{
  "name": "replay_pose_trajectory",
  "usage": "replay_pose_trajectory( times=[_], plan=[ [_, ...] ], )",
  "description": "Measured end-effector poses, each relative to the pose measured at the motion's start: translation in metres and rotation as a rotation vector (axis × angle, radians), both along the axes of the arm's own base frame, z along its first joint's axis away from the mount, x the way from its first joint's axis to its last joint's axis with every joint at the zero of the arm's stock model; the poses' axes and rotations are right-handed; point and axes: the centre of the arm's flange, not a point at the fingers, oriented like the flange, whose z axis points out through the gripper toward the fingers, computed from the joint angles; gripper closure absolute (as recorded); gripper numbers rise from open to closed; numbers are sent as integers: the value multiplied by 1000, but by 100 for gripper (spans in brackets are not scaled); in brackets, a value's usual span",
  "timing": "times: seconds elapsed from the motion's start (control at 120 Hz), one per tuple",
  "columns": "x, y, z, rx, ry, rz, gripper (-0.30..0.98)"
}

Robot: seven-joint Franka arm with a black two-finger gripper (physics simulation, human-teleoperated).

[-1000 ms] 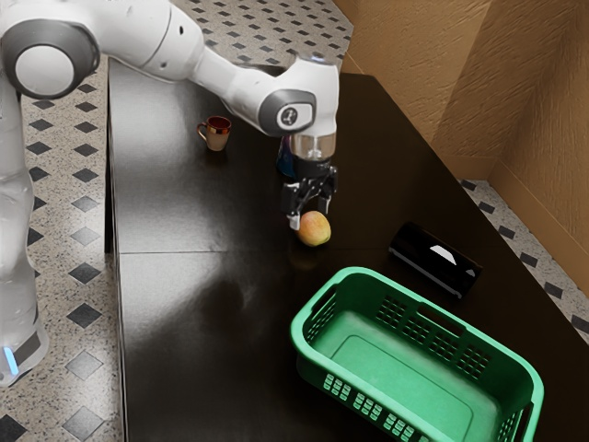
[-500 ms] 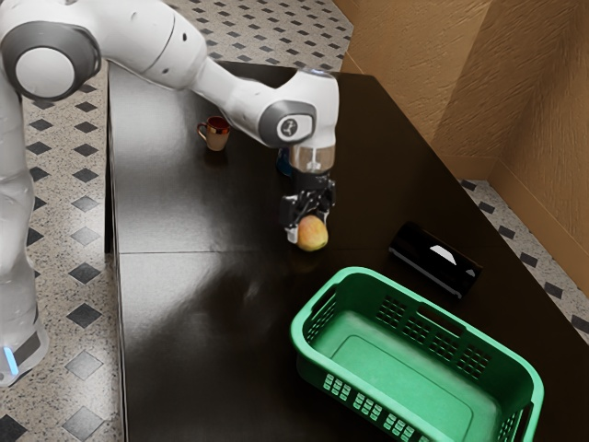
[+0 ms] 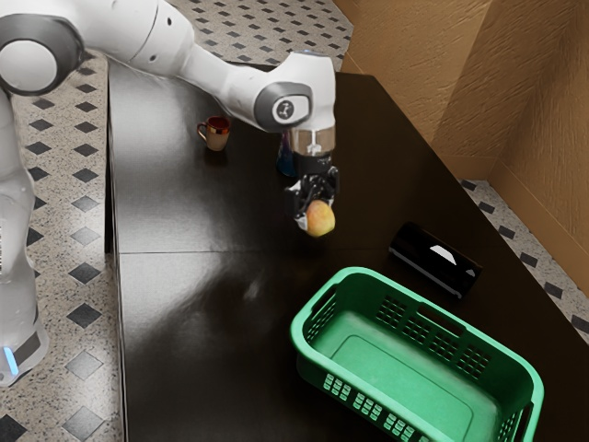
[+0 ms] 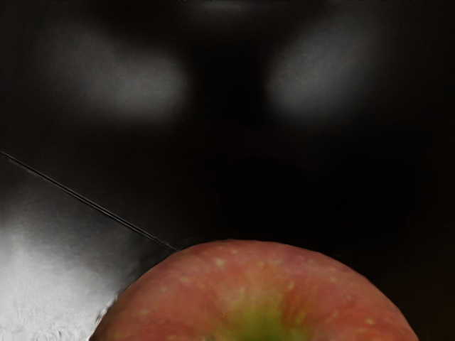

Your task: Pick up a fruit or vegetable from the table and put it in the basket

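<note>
Together, gripper [image 3: 317, 215] and fruit [image 3: 321, 219] have moved up the exterior view since the earlier frame, so the lift has most likely begun. At the exterior view's left, the mug [image 3: 218, 133] sits where it was, well apart from the work. Next comes a blue thing [image 3: 286, 164], partly hidden behind the hand.

Then the hand itself: it has the fruit clasped between its fingers, one showing against the fruit's side. The other is mostly hidden, so I judge the grip partly from how the fruit has travelled with the hand. The fruit seems just above the table [image 3: 184, 304], outside the basket [image 3: 396, 378].

Farther toward the exterior view's right, the basket stands upright and ready, a black thing [image 3: 433, 259] beside it. What remains is to carry the fruit high enough to pass the near rim, then release it inside.
</note>
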Motion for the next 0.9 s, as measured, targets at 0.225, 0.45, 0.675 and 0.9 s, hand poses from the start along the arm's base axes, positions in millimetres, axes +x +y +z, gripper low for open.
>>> replay_pose_trajectory(
  times=[0.225,0.45,0.675,0.9],
  plan=[
    [-40,-57,107,14,-165,-121,34],
    [-64,-145,165,14,-236,-278,34],
    [-82,-229,175,-13,-234,-430,34],
    [-97,-309,173,-35,-221,-562,33]
  ],
)
